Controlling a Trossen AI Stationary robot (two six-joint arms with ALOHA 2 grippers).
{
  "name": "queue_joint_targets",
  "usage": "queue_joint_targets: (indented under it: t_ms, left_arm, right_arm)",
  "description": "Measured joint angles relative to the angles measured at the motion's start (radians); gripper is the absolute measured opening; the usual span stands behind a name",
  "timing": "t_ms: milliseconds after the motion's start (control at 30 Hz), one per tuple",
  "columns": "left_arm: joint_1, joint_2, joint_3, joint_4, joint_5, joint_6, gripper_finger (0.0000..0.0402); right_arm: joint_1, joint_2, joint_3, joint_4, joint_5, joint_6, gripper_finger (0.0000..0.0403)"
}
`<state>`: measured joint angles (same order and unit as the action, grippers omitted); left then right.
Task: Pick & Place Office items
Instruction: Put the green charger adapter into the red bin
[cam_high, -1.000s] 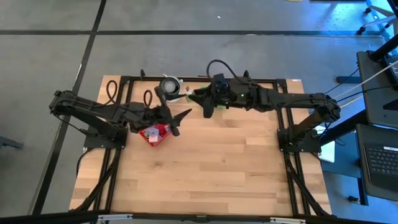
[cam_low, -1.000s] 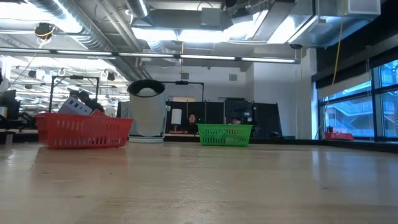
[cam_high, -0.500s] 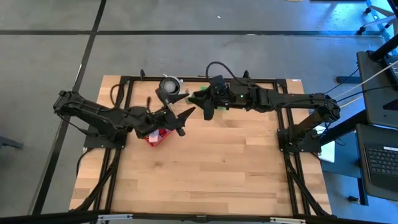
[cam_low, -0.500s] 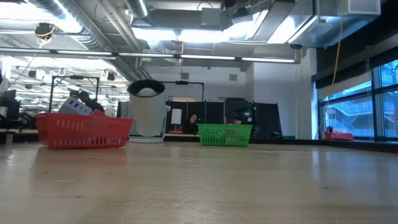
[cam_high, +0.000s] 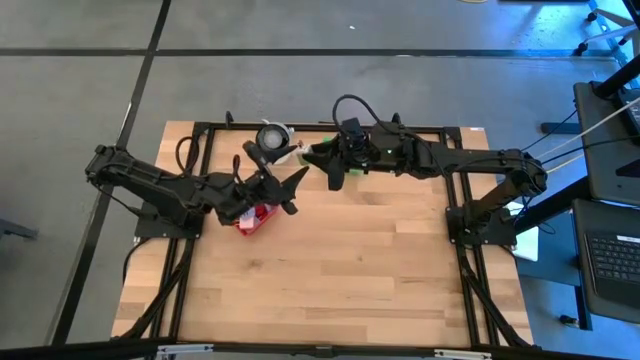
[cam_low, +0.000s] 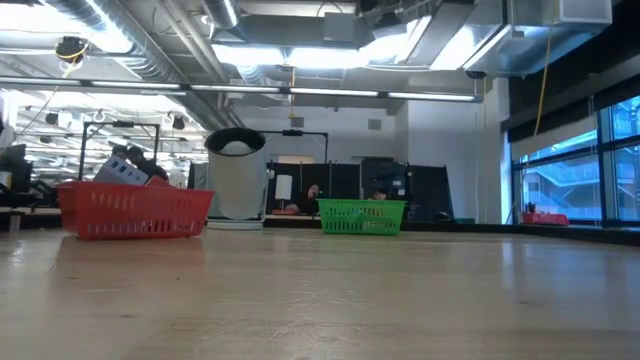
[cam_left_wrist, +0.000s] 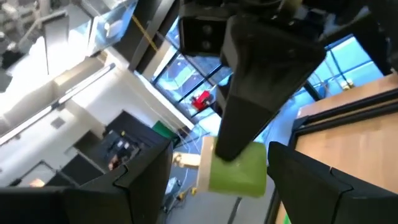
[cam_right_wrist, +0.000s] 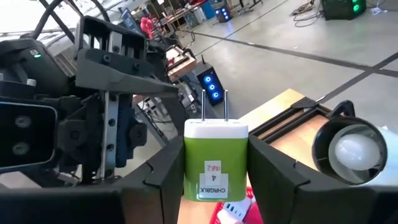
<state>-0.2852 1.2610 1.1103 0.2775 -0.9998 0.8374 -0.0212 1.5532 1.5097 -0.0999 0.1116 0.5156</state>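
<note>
My right gripper (cam_right_wrist: 216, 180) hangs above the table's far middle, shut on a green charger block (cam_right_wrist: 216, 167), one of the office items. In the high view this gripper (cam_high: 333, 178) points toward the table's left. My left gripper (cam_high: 293, 184) faces it from the left, open, a short way off. In the left wrist view the charger (cam_left_wrist: 239, 169) shows ahead, between the left gripper's (cam_left_wrist: 217, 186) own fingers; no touch shows. The red mesh basket (cam_high: 255, 216) sits under the left gripper, and the green basket (cam_low: 362, 216) stands at the far edge. My right gripper pinches the charger's two narrow sides (cam_right_wrist: 189, 168) between its two fingers. It comes in about level from the table's right. The two metal prongs (cam_right_wrist: 214, 106) point away from the gripper, toward my left gripper. The charger is lifted clear of the table.
A white cylinder with a dark rim (cam_high: 270, 137) stands at the far edge, left of the green basket (cam_high: 312, 152). A grey box sticks out of the red basket (cam_low: 135, 210). Black frame rails (cam_high: 200, 200) run along the table's sides. Bare wood (cam_high: 340, 270) covers the near half.
My left gripper has rolled and turned a little more toward the charger in my right gripper, staying open and in about the same place. My right gripper has kept still with the charger.
</note>
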Motion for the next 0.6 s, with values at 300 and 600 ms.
queue_joint_targets:
  t_ms: [300,600]
  left_arm:
    - [0.003,0.0,0.0,-0.075,0.005,-0.067,0.0262]
    - [0.006,-0.002,0.0,-0.071,0.038,-0.104,0.0261]
  right_arm:
    - [0.0,0.0,0.0,0.021,-0.026,0.0,0.0155]
    - [0.0,0.0,0.0,0.034,-0.026,-0.008,0.0155]
